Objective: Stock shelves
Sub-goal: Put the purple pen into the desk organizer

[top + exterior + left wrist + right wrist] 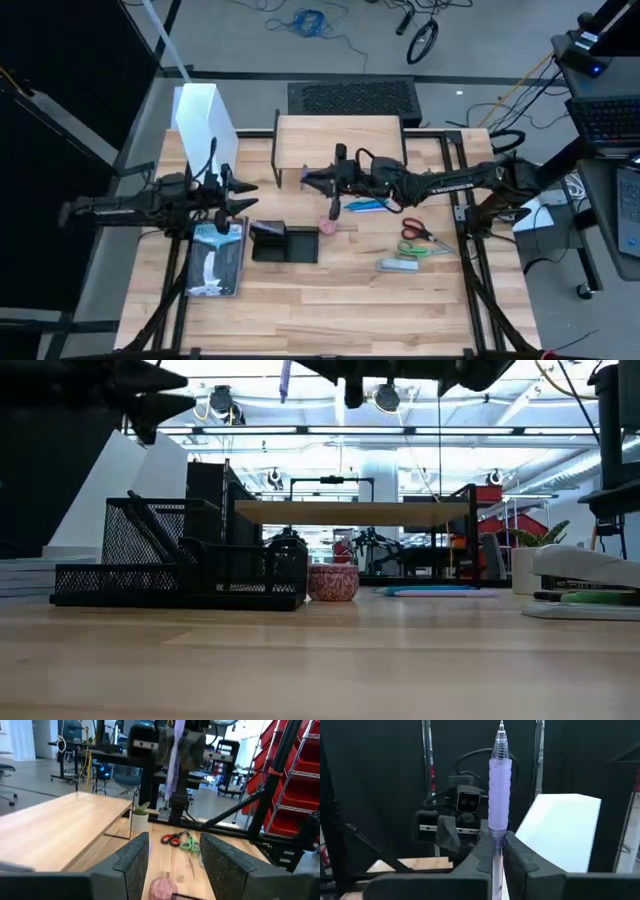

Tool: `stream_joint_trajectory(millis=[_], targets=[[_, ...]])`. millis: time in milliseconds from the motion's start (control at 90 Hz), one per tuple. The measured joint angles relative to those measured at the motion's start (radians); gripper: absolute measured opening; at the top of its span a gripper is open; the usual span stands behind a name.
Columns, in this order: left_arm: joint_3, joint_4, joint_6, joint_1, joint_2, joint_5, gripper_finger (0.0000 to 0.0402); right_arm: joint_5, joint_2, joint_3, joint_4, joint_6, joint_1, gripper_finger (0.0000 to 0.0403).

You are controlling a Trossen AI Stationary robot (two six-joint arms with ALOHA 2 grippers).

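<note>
The shelves (340,135) are a low riser with a light-wood top on black legs at the table's far middle, also in the low view (350,512) and the left wrist view (65,825). My right gripper (308,178) hovers over the riser's near-left corner, shut on a purple pen (499,785), which also shows in the left wrist view (172,755). My left gripper (245,195) hangs open above the table's left part, facing the right gripper, with nothing between its fingers (135,865). My right gripper pinches the pen between its two fingers on the clear barrel (497,845), just beside the purple rubber sleeve. The fingers come level from the table's right and lie across the pen. The pen stands roughly upright, lifted well clear of table and riser.
A tall white file box (205,120) stands far left. A black mesh organizer (283,242), a packaged item (217,258) and a pink jar (328,228) lie in the middle. To the right are a blue pen (365,206), red scissors (415,232), green scissors (420,250) and a stapler (397,265).
</note>
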Motion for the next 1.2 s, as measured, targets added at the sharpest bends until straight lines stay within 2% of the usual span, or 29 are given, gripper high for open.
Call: stream_joint_trajectory(millis=[244,533,989,1089,1200], targets=[[0.095,0.085,0.044,0.0,0.232,0.019,0.0164,-0.018,0.066,0.0,0.111,0.027,0.0,0.0],[0.201,0.176,0.054,-0.001,0.45,0.024,0.0164,-0.014,0.066,0.0,0.114,0.029,0.002,0.0],[0.315,0.187,0.054,-0.001,0.63,0.016,0.0162,-0.014,0.066,0.0,0.09,0.027,0.007,0.0],[0.32,0.185,0.054,-0.001,0.635,0.016,0.0141,-0.014,0.066,0.0,0.088,0.027,0.007,0.0],[0.32,0.182,0.054,-0.001,0.635,0.008,0.0081,-0.015,0.065,0.0,0.087,0.024,0.007,0.0007]])
